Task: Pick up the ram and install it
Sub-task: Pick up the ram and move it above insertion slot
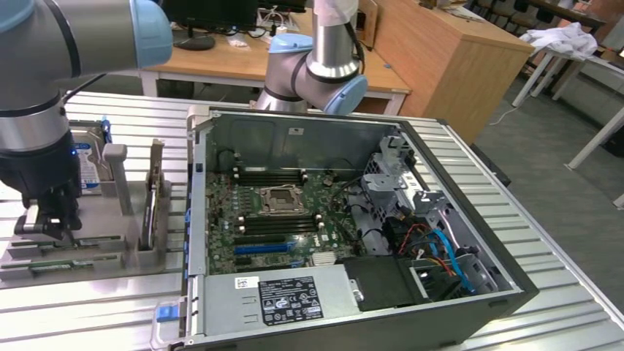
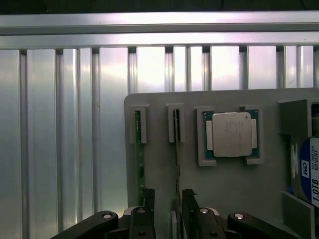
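Two ram sticks stand on edge in slots of a grey holder. One ram runs into the gap between my fingers; the second ram lies just outside them. My gripper is open and grips nothing. In the exterior view the gripper hangs low over the holder at that view's left, just above the thin green ram strips. The open computer case stands to that view's right, its motherboard showing long black slots around the processor socket.
A square silver processor chip and a hard drive sit in the same holder beside the sticks. An upright grey bracket stands on the holder, at its case side. The table is ribbed aluminium. A wooden desk is behind.
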You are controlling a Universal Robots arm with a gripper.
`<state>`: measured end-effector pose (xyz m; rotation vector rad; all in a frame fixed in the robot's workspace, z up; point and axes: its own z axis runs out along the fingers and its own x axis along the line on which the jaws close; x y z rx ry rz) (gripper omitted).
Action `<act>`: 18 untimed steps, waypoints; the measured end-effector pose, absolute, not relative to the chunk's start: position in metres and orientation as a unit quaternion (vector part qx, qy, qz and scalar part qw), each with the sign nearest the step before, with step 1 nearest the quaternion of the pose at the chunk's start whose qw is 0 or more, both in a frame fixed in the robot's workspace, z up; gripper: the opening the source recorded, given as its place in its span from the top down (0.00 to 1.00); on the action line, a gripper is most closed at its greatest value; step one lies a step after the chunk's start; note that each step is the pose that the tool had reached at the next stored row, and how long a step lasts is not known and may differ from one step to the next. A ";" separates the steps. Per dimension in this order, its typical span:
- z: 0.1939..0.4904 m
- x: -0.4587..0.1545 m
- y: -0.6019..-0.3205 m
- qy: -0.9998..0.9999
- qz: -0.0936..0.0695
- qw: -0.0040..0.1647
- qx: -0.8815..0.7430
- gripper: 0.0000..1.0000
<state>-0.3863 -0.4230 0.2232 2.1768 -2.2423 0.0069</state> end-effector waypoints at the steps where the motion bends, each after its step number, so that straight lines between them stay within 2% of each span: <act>1: 0.223 -0.386 -0.423 -0.717 0.002 0.008 0.697 0.64; 18: 0.223 -0.386 -0.440 -0.717 0.002 0.008 0.697 0.64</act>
